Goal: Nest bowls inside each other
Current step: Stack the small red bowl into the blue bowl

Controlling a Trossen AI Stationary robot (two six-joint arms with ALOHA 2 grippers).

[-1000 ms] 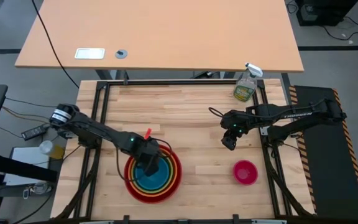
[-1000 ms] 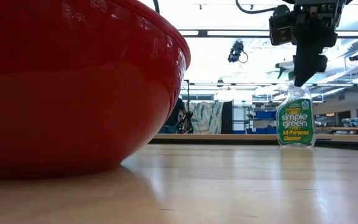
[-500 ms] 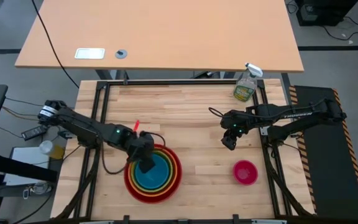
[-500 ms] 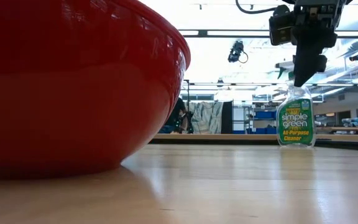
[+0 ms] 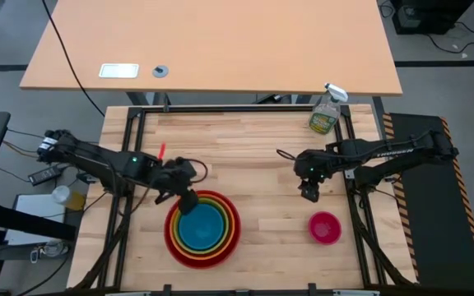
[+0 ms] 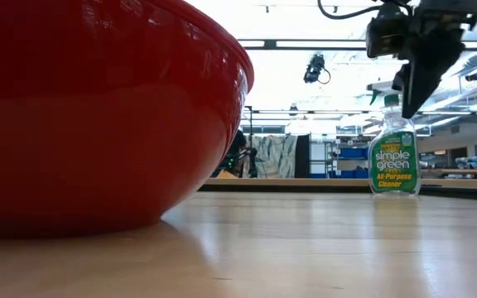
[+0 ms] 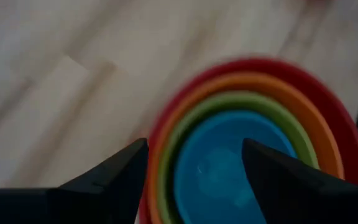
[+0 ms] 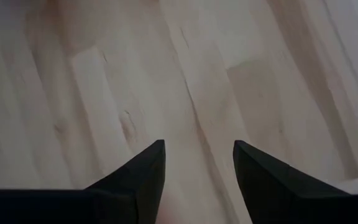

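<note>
Near the table's front edge, left of centre, stands a stack of nested bowls: red outermost, then orange, lime green and blue innermost. The red bowl fills the low view's left. A magenta pink bowl rests alone on its base at the front right. My left gripper hangs open above the stack's far left rim, its fingers empty. My right gripper hovers open over bare wood, a little beyond the pink bowl.
A clear spray bottle with a green label stands at the table's far right corner, also in the low view. Bare wooden tabletop lies between the arms and toward the far edge.
My left gripper has opened, risen out of the blue bowl and drawn back toward the table's far left. The blue bowl stays nested in the stack. My right gripper has rolled at the wrist while staying over the same spot.
</note>
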